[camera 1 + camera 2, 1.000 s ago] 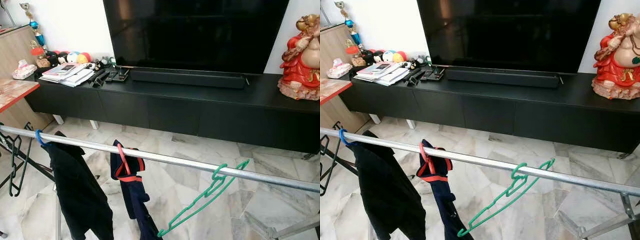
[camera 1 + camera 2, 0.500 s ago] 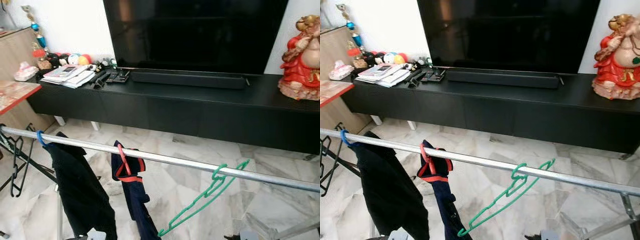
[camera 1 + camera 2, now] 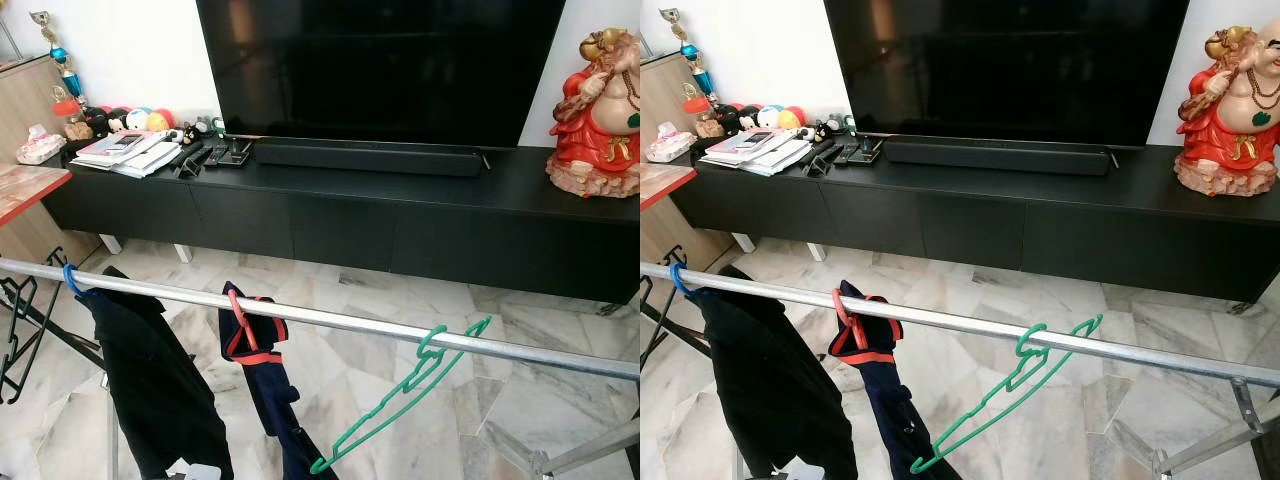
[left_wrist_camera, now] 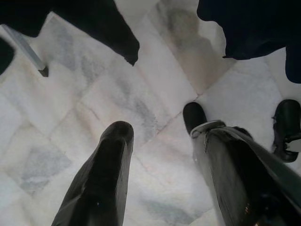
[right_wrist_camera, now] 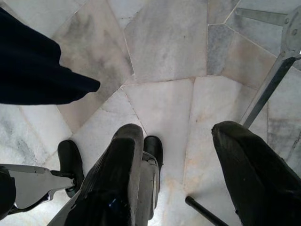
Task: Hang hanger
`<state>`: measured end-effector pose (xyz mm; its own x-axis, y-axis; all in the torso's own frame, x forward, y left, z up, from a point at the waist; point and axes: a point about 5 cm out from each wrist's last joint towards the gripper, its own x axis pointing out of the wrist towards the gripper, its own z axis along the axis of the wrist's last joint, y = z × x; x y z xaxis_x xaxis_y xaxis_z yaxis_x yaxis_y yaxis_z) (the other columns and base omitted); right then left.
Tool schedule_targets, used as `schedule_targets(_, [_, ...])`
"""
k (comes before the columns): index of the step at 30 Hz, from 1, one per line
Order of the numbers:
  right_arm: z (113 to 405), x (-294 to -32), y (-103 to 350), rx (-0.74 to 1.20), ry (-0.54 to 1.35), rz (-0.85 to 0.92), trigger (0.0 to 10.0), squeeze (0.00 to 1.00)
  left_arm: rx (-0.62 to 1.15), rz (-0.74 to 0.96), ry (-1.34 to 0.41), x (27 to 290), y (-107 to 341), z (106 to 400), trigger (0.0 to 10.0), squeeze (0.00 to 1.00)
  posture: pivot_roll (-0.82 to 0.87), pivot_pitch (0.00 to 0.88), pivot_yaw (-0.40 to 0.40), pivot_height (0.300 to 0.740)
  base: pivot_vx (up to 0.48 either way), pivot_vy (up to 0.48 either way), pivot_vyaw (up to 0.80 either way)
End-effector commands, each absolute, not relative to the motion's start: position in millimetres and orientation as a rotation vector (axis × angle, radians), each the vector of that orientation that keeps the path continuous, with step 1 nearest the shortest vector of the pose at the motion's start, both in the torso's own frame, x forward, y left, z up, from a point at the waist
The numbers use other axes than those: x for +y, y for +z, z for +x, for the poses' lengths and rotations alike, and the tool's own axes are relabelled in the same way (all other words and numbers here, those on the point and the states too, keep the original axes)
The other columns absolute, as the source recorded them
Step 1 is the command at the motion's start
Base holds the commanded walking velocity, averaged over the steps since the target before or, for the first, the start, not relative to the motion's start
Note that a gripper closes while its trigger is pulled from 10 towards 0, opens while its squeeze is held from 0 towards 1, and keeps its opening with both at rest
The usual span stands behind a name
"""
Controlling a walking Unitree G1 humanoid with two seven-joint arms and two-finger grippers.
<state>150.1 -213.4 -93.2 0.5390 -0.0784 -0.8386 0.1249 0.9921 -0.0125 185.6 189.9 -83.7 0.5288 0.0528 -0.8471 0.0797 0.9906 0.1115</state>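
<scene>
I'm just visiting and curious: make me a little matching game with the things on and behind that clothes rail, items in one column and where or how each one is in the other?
Things:
1. green hanger
2. red hanger
3. blue hanger
4. red statue

Places or states:
A. stands on the black TV cabinet, at its right end
B. hooked on the metal rail, bare and tilted
C. holds the navy garment
D. holds the black garment, nearest the rail's left end

Pairs: 1-B, 2-C, 3-D, 4-A
</scene>
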Motion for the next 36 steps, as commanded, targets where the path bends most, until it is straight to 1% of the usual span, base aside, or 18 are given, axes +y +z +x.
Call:
schedule_targets(1, [149, -213, -94, 1.007, -0.119, 0.048, 10.0, 0.00, 1.038, 0.150, -0.001, 191, -84, 185, 10.0, 0.00, -0.06, 0.000, 0.035, 0.740, 0.000, 0.000, 0.00])
schedule_targets(3, [149, -214, -94, 1.009, -0.120, 0.047, 10.0, 0.00, 1.038, 0.149, -0.001, 189, -84, 186, 10.0, 0.00, -0.05, 0.000, 0.033, 0.740, 0.000, 0.000, 0.00])
schedule_targets(5, [148, -214, -94, 1.011, -0.125, 0.048, 10.0, 0.00, 1.039, 0.145, 0.000, 187, -84, 187, 10.0, 0.00, -0.05, 0.000, 0.030, 0.740, 0.000, 0.356, 0.00])
schedule_targets(12, [146, -227, -92, 1.010, -0.134, 0.044, 10.0, 0.00, 1.045, 0.137, 0.013, 188, -85, 186, 10.0, 0.00, -0.05, 0.000, 0.035, 0.740, 0.000, 0.439, 0.00])
schedule_targets(19, [145, -229, -92, 1.018, -0.138, 0.046, 10.0, 0.00, 1.043, 0.134, 0.011, 189, -84, 186, 10.0, 0.00, -0.05, 0.000, 0.036, 0.740, 0.000, 0.439, 0.00])
schedule_targets(36, [147, -219, -94, 1.032, -0.138, 0.058, 10.0, 0.00, 1.044, 0.133, -0.004, 190, -84, 185, 10.0, 0.00, -0.05, 0.000, 0.038, 0.740, 0.000, 0.430, 0.00])
